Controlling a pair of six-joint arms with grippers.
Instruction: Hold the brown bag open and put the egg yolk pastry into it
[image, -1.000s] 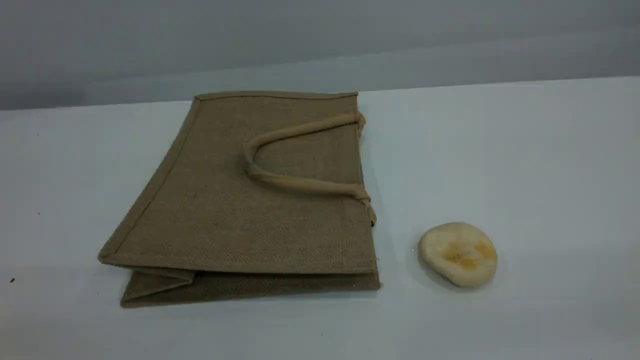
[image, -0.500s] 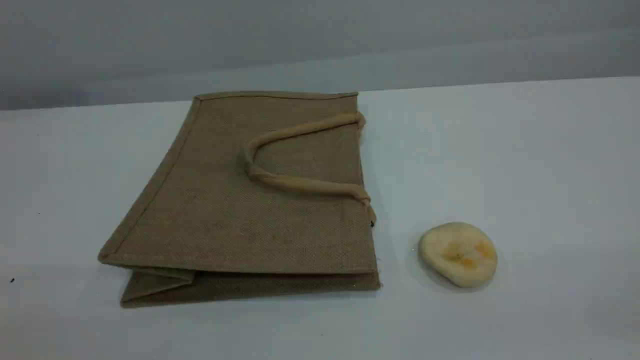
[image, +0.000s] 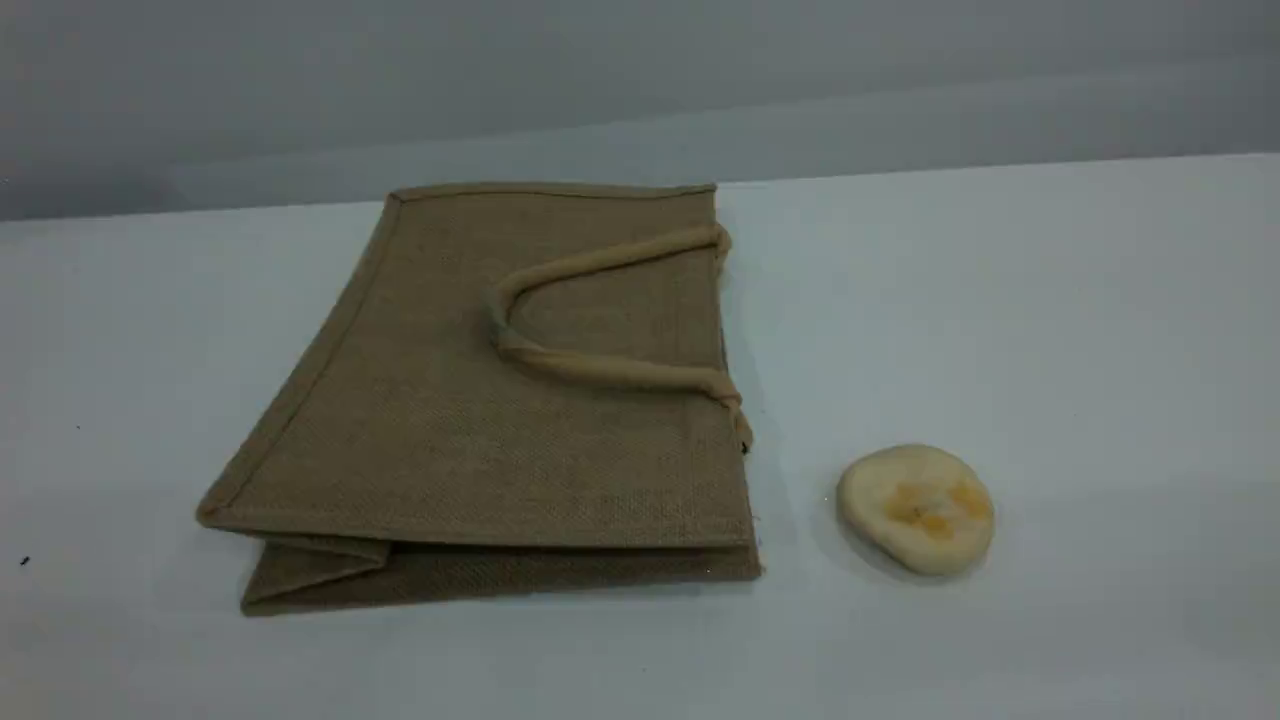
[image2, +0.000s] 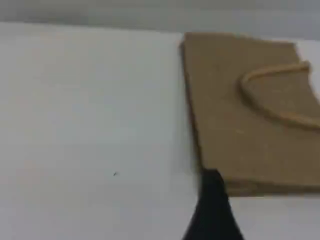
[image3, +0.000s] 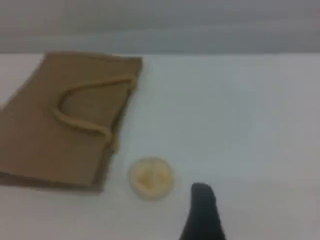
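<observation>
pastry (image: 916, 508) beside flat bag (image: 480, 400), apart

The large flat rectangular woven jute bag (image: 480, 420) was a tan-brown throughout, its coarse weave giving the upper face a fine, even grid-like texture, with slightly darker brown piping along its edges and a plain, lighter tan rounded loop handle (image: 600, 366) lying on it. The small round flattish pastry (image: 916, 508) was pale cream with orange-yellow blotches gathered near the middle of its top. The smooth flat table surface (image: 1080, 330) was a plain pale bluish white, the wall behind it was a dull grey, and the one fingertip showing in each wrist view (image2: 212, 210) (image3: 202, 212) was solid black.
</observation>
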